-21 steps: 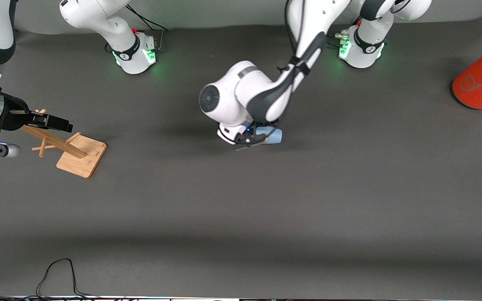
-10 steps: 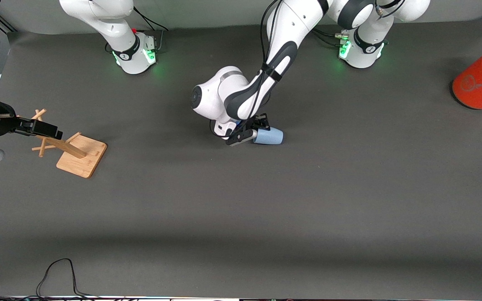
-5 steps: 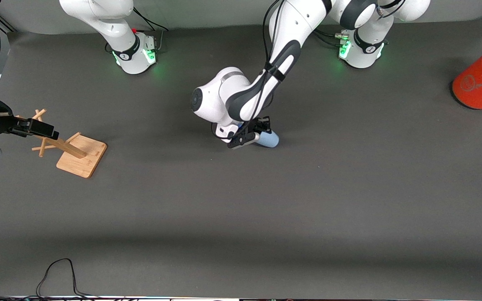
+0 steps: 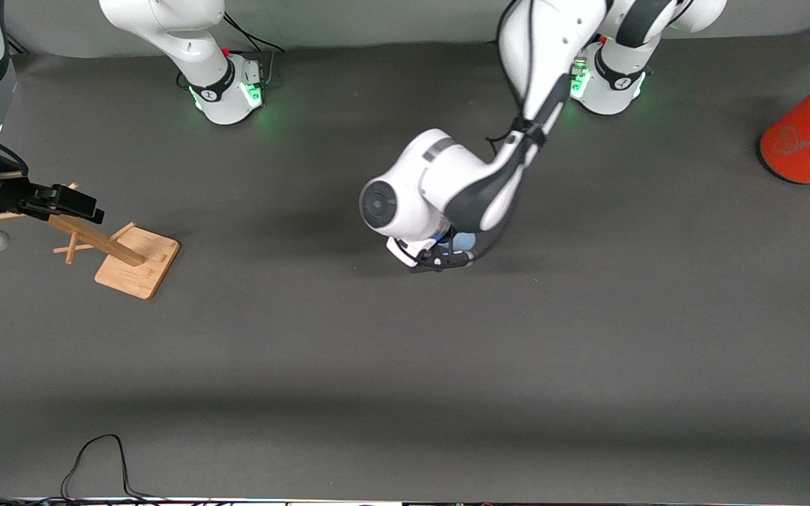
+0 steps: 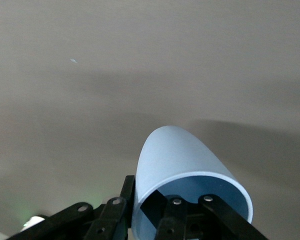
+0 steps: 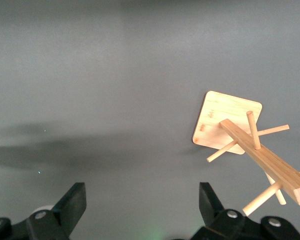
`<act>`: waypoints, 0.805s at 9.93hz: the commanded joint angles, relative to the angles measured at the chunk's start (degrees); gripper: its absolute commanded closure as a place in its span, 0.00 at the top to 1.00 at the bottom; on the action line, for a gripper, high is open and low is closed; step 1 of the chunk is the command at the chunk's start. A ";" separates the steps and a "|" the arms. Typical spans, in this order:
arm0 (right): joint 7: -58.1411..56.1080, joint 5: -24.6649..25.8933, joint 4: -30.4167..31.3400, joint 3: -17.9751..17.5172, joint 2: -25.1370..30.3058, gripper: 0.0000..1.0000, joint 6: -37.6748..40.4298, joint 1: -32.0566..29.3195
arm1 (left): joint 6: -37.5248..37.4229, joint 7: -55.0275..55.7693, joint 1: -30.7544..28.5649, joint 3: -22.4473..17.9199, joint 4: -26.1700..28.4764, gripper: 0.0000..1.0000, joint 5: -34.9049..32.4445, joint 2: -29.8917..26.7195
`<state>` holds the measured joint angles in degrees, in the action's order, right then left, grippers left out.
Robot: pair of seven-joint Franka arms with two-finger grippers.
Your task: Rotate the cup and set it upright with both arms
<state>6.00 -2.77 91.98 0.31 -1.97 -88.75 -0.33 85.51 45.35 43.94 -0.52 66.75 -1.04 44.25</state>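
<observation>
Front view | left end effector (image 4: pixel 447 261) grips cup (image 4: pixel 463 242) rim | dark grey table (image 4: pixel 405 351) | right end effector (image 6: pixel 142 212) wide

A wooden peg rack (image 4: pixel 118 254) on a square bamboo base sits at the frame's middle left. An orange cylinder (image 4: pixel 806 140) with a grey top stands upper right. A black cable (image 4: pixel 95 460) loops at the lower-left edge, possibly off the mat.

Robotics lab test bench, a dark grey mat (image 4: pixel 588 337) covering the table, two white jointed arms (image 4: pixel 447 190) bolted along one edge on green-lit bases (image 4: pixel 236 91), loose black cables (image 4: pixel 95 464) at the edge nearest the front camera, plain pale wall (image 4: pixel 363 21).
</observation>
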 commanded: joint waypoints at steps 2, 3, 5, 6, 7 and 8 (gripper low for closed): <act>-0.47 1.71 1.88 3.37 1.88 1.00 -0.99 3.65 | 14.80 0.00 0.97 0.43 16.68 0.00 5.15 -10.02; -0.29 1.72 1.88 3.65 1.88 1.00 -0.90 4.28 | 20.69 1.75 2.19 0.43 22.92 0.00 5.43 -13.28; -0.29 1.80 1.80 3.83 1.88 1.00 -0.81 4.37 | 29.15 7.01 2.64 0.43 28.33 0.00 5.61 -14.02; -0.29 1.80 1.71 3.83 1.88 1.00 -0.81 4.37 | 34.32 8.86 3.34 0.43 31.91 0.00 5.61 -14.28; -0.29 1.80 1.71 3.83 1.88 1.00 -0.72 4.37 | 36.55 9.06 3.34 0.61 33.60 0.00 6.30 -14.71; -0.29 1.89 1.71 3.83 1.88 1.00 -0.64 4.37 | 36.74 9.06 3.00 0.43 33.53 0.00 8.14 -14.72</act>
<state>6.00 -1.80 92.27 3.39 -1.65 -88.77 3.12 120.53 53.32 46.64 0.48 96.78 5.18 32.53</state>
